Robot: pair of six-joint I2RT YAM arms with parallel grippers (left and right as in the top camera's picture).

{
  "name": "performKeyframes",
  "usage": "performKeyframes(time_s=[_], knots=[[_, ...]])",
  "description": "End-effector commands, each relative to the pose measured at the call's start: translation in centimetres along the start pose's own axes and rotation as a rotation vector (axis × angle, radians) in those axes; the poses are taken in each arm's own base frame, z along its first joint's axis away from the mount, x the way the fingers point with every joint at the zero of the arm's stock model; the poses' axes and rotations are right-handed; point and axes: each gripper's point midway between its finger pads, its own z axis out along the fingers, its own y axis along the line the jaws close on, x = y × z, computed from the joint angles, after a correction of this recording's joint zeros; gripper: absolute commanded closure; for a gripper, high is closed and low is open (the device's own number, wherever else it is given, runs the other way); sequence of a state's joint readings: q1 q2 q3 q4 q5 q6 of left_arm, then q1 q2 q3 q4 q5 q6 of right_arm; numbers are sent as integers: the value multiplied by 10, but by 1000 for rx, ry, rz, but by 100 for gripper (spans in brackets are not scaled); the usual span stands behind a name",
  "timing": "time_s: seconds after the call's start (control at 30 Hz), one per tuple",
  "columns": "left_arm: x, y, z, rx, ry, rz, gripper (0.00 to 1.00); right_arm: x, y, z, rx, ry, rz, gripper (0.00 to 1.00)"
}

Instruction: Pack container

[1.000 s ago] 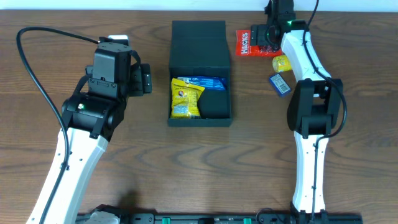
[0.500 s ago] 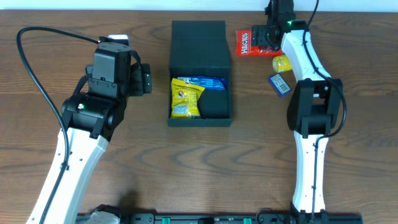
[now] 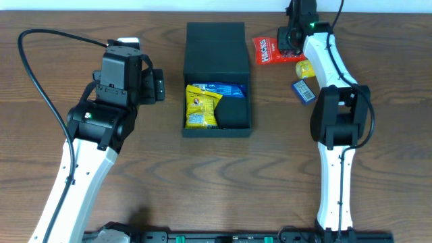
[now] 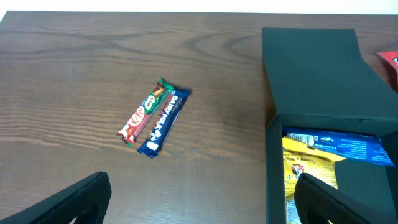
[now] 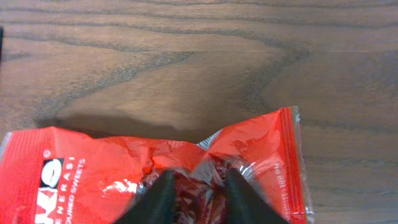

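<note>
The dark teal container (image 3: 217, 47) stands open at the table's middle, its lid flap lying flat behind it; in the left wrist view the container (image 4: 311, 62) is at the right. Inside it lie a yellow packet (image 3: 200, 108) and a blue packet (image 3: 224, 89). My right gripper (image 3: 289, 46) is at the back right, shut on a red snack packet (image 3: 268, 50). In the right wrist view the red packet (image 5: 74, 168) is crumpled between the two fingers of that gripper (image 5: 198, 194). My left gripper (image 4: 202, 199) hovers open and empty just left of the container.
A red-and-green chocolate bar (image 4: 142, 113) and a blue chocolate bar (image 4: 163, 121) lie side by side on the wood left of the container. A small yellow packet (image 3: 306, 68) and a small blue packet (image 3: 304, 91) lie beside the right arm.
The right gripper's fingers have closed onto the red packet, which has bunched up and turned a little. The left arm has not moved.
</note>
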State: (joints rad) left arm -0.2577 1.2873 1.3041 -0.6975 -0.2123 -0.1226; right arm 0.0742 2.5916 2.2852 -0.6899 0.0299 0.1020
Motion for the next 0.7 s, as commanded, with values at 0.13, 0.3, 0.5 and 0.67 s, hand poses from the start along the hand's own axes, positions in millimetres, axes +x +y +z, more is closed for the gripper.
performKeyframes(time_s=[0.13, 0.3, 0.5, 0.67], knots=[[-5, 3, -4, -4, -17, 6, 5, 26, 5, 21, 1, 71, -5, 95], [-5, 3, -3, -4, -17, 6, 5, 20, 13, 11, -39, 64, 21, 99], [-5, 3, -4, -4, -18, 6, 5, -18, 18, -33, -70, -30, 22, 99], [-5, 3, -3, -4, -17, 6, 4, -53, 21, -84, -83, -132, 22, 99]])
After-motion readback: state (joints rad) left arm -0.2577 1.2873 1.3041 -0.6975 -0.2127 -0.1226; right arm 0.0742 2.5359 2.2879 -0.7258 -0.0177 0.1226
